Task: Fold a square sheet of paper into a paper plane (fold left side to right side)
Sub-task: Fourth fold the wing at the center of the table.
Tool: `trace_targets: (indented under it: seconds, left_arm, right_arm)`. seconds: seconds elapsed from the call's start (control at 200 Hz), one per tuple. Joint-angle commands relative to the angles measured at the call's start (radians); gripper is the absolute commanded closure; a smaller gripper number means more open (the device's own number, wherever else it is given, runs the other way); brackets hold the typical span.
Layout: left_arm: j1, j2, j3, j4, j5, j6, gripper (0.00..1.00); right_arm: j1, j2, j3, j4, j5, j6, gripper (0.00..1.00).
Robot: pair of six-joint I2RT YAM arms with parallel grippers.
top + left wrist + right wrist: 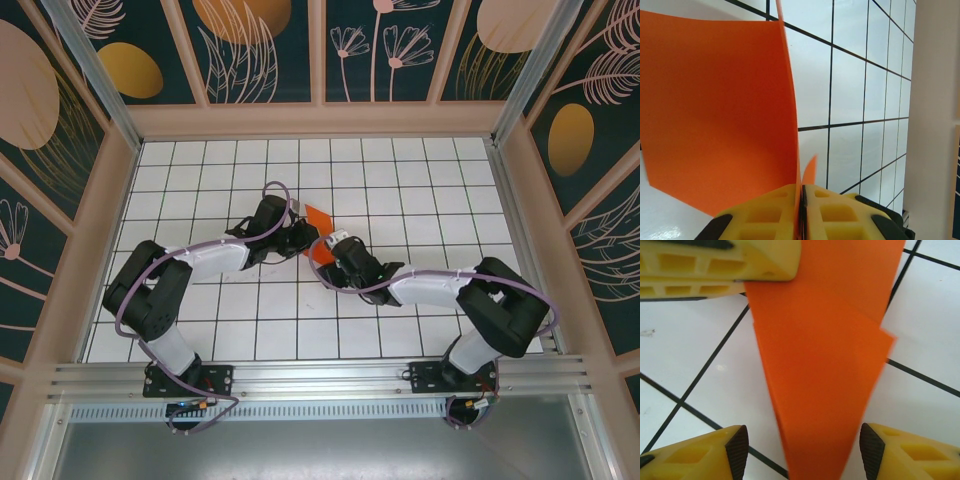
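Paper [318,216] at frame centre, pinched tight in left hand [802,192]. Right hand [803,445] wide, straddling pointed end. Hold pinch firm; close right only with edges aligned, then crease against surface [200,180].

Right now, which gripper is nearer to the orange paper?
Left. The left gripper is shut on the edge of the paper. The right gripper is open, with its jaws on either side of the paper's narrow end and a gap showing on each side.

Matt orange paper [825,390]; glossy white table [680,355], probably laminate.
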Motion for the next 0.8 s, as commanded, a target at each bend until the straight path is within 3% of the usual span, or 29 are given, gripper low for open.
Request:
trace_targets:
  seconds: [0.0,0.075,0.285,0.796]
  left_arm:
    - [0.002,0.007,-0.001,0.015,0.0,-0.001,0.87]
    - [0.002,0.007,0.0,0.015,-0.001,0.001,0.87]
    - [0.001,0.008,0.001,0.017,0.003,0.0,0.87]
    - [0.002,0.006,-0.001,0.018,0.008,0.0,0.86]
  right_arm:
    - [0.008,-0.015,0.022,-0.035,0.054,-0.02,0.31]
    - [0.008,-0.033,0.02,-0.048,0.058,-0.023,0.27]
    - [0.011,-0.08,0.021,-0.037,0.009,-0.034,0.27]
    - [0.027,0.007,0.068,0.023,0.013,-0.047,0.32]
